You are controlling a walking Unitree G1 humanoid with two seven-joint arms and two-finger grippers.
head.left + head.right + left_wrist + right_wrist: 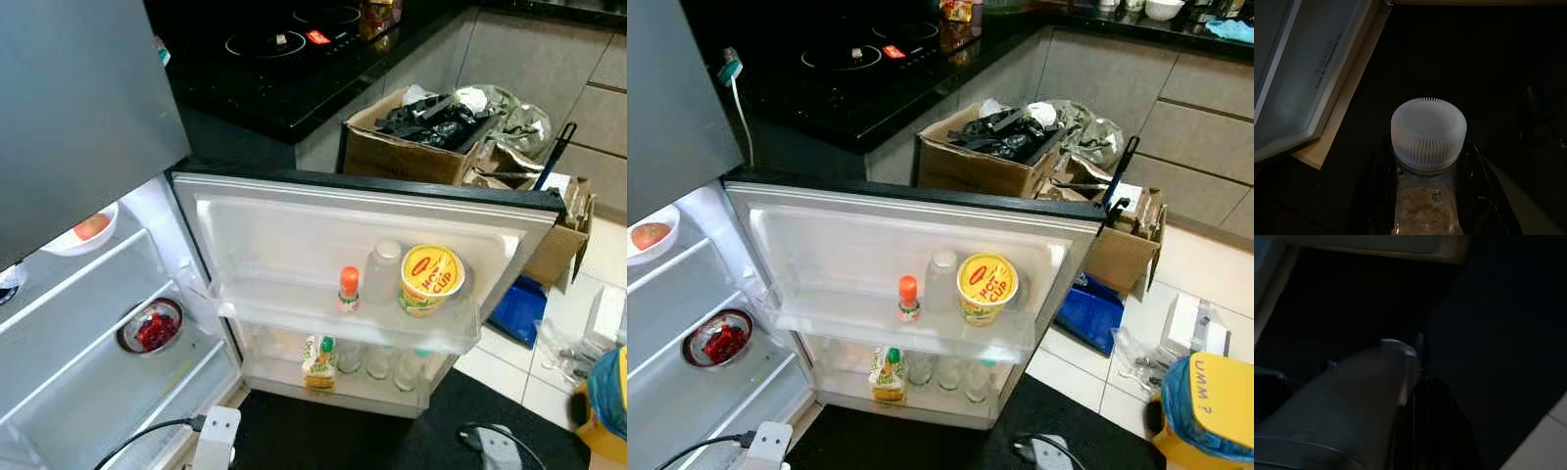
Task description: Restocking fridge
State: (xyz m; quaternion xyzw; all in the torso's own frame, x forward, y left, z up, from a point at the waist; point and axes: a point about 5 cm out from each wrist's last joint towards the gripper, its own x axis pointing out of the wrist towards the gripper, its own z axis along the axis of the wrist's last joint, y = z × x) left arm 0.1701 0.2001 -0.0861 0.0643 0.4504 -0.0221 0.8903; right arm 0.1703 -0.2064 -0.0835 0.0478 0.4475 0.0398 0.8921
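Left gripper (1425, 196) is clamped on a clear plastic bottle with a ribbed white cap (1428, 132), held upright, low over the dark floor mat. The open white fridge door (294, 245) lies ahead and above (left arm nearer); its lower shelf holds similar bottles. Right gripper (1418, 396): can't tell.

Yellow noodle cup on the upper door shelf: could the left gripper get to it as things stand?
Probably not to grasp it. The left gripper is already shut on a clear bottle with a white cap. The noodle cup itself stands unobstructed at the shelf's end, the fridge door wide open.
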